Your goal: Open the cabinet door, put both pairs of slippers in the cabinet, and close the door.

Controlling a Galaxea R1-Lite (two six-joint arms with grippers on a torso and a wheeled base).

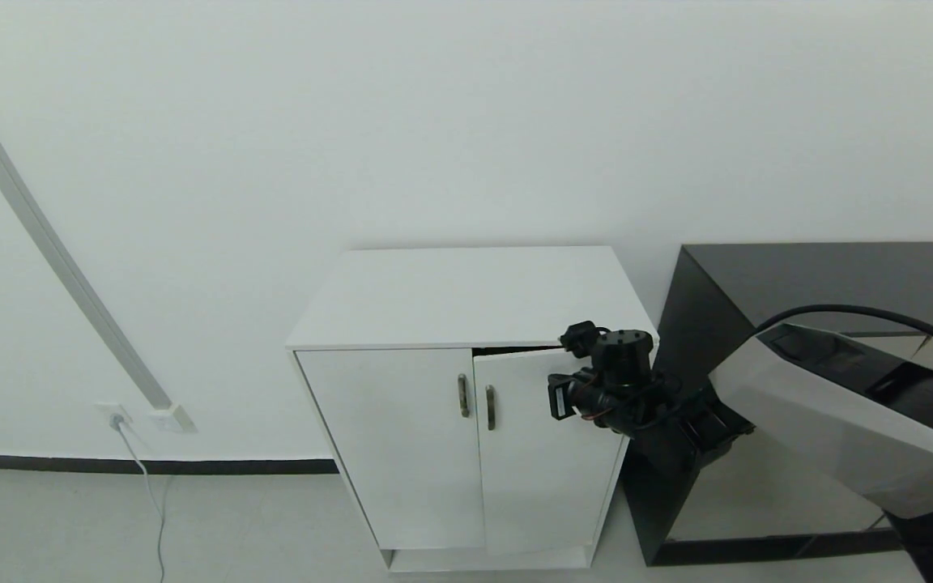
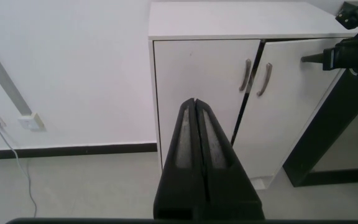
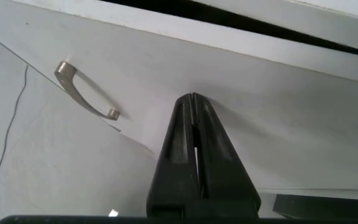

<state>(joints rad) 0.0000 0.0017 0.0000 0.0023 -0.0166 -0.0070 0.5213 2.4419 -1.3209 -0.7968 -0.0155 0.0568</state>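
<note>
Right tool (image 1: 554,398), closed fully and empty, sits at the upper face of the slightly ajar right cabinet door (image 1: 543,478), right of its handle (image 1: 490,407); left tool (image 2: 194,102), likewise closed and empty, hangs well apart.

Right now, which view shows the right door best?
The head view: the right door shows top to bottom, ajar, with a dark gap above it. The left wrist view shows it ajar too, farther off. The right wrist view gives a close patch with the handle.
</note>
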